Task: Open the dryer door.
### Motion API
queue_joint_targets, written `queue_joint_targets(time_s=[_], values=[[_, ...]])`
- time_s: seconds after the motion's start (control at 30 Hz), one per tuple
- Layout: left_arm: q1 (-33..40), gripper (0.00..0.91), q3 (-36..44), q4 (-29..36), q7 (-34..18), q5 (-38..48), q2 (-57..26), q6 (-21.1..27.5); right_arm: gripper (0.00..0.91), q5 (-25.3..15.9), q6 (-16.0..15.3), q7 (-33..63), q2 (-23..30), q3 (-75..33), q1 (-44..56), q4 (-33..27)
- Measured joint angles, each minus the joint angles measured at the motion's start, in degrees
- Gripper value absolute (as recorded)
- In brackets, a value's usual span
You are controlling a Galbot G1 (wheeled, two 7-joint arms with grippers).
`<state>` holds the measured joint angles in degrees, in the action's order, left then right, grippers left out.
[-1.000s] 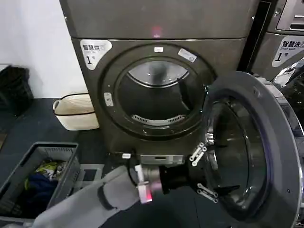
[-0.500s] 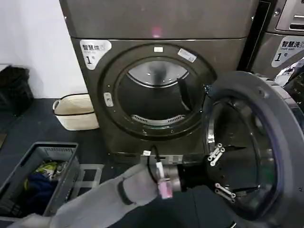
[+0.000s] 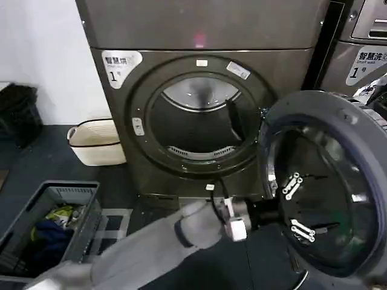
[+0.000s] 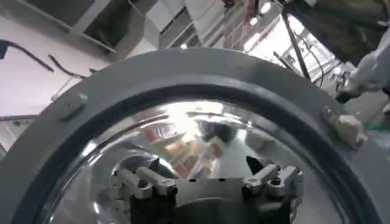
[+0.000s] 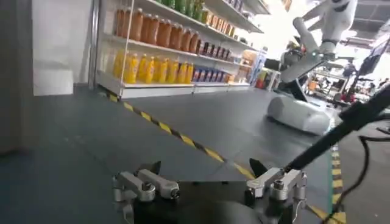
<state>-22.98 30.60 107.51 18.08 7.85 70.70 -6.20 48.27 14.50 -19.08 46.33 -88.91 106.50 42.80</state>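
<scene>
A: Left end effector — state and position?

B: Fingers spread wide, holding nothing. It sits inside the bowl of the dryer door, just off the dark glass; contact w/ the glass can't be judged. In the left wrist view the same two fingers stand apart before the domed glass, w/ the door's grey inner ring arching around them.

A: Change vs. the prior frames?

B: Over the last second the arm has pushed farther to the right of the drum opening, and the door has swung w/ it. The inner face now turns more toward the camera, and the opening stands fully exposed.

A: Meaning for the task?

B: Judged: door is open, well clear of the opening, hinged at its right side. Task looks essentially done; what remains is prob. a last nudge wider or withdrawing the arm w/o dragging the door back.

A: Right end effector?

B: Seen in its own wrist view, fingers apart, empty, aimed at the room floor and shelves; idle.

A: Surroundings, from the drum opening outward?

B: Pale basket to its left on the floor; grey crate of laundry nearer the robot.
</scene>
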Motion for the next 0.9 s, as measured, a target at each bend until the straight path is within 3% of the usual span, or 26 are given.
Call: queue_joint_targets(time_s=[0.57, 0.9], values=[[3.5, 0.907, -0.1, -12.6, -3.1, -9.2, 10.7, -3.3, 0.907, 0.5, 0.0, 0.4, 6.4, -2.7, 5.6, 10.3], [5.4, 0.907, -0.4, -22.0, -5.5, -12.3, 17.5, -4.1, 0.907, 0.5, 0.2, 0.3, 8.1, -3.1, 6.6, 13.4]])
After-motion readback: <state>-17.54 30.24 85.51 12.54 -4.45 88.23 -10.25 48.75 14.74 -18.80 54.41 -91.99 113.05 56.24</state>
